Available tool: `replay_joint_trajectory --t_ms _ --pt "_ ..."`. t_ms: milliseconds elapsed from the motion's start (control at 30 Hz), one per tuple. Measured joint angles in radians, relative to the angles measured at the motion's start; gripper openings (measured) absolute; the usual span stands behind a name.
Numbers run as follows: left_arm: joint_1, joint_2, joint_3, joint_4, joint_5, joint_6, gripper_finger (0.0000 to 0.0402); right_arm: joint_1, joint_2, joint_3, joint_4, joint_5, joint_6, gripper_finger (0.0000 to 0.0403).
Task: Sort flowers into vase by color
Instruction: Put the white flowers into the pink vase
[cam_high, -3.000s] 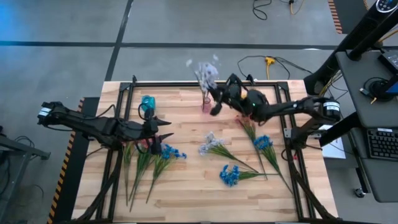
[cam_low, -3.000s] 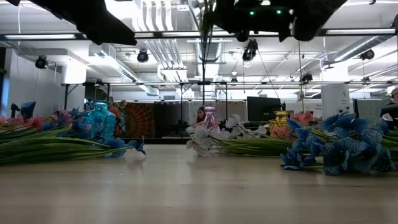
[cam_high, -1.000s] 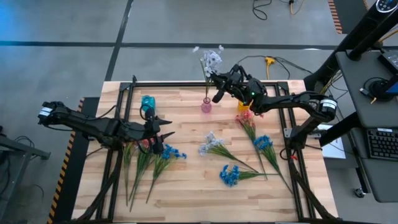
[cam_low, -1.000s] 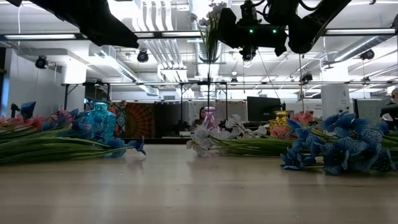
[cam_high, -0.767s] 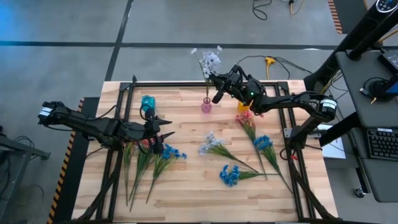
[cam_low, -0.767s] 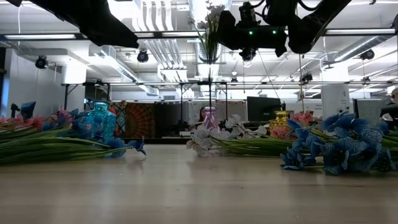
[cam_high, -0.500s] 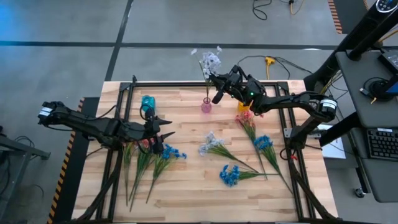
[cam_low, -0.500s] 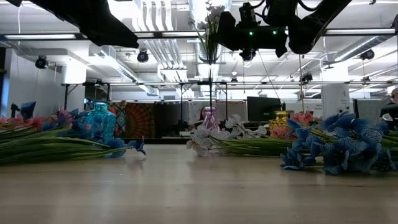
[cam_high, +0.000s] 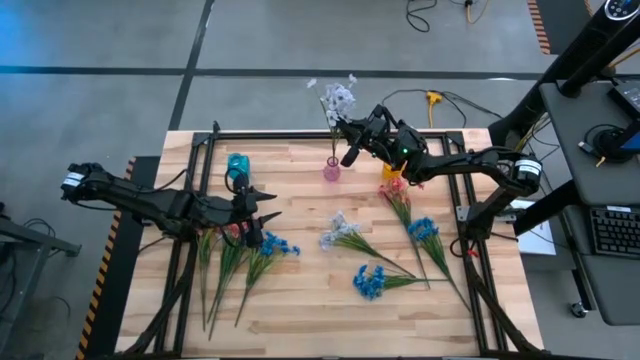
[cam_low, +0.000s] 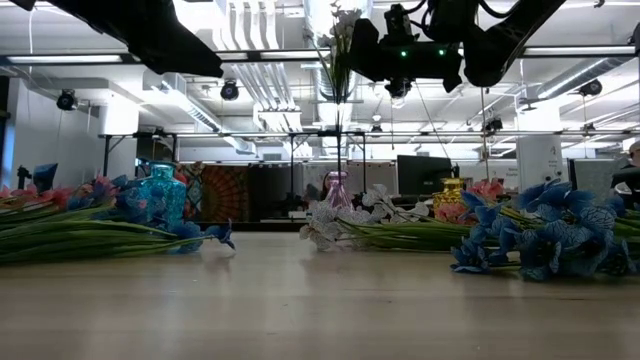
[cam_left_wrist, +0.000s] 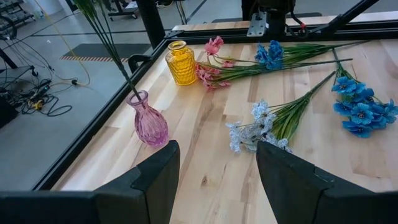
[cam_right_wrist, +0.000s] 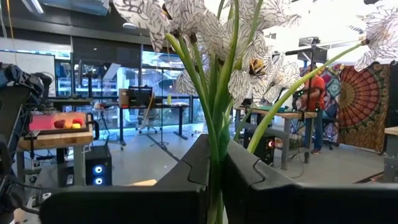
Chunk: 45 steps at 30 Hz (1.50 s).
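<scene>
While right end effector (cam_high: 347, 139) pinches it, white spray (cam_high: 336, 98) stands upright, stems green.

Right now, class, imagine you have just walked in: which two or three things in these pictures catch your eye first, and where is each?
The pale lavender-white spray stands out first, held upright over the table's far edge by the right gripper, its jaws shut on the stem, whose lower end is in the pink vase. Next come the bright blue flowers lying on the table near its front. The left gripper waits with jaws open by the teal vase.
</scene>
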<state>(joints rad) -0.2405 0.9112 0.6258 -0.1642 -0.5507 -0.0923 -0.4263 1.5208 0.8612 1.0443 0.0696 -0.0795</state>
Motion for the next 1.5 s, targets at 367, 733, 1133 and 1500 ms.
replay_joint_trajectory --t_ms 367,733,1133,1500 --pt "0.000 0.000 0.000 0.000 0.000 -0.006 0.0196 0.000 0.000 0.000 -0.004 0.000 0.000 0.0088" --pt "0.000 0.000 0.000 0.000 0.000 -0.012 0.0196 0.000 0.000 0.000 -0.061 0.001 0.010 0.0153" --pt "0.000 0.000 0.000 -0.001 0.000 -0.022 0.0196 0.000 -0.012 0.000 -0.178 0.001 0.020 0.0219" --pt "0.000 0.000 0.000 -0.002 0.000 -0.048 0.0196 0.000 -0.101 0.001 -0.385 0.005 0.053 0.0287"
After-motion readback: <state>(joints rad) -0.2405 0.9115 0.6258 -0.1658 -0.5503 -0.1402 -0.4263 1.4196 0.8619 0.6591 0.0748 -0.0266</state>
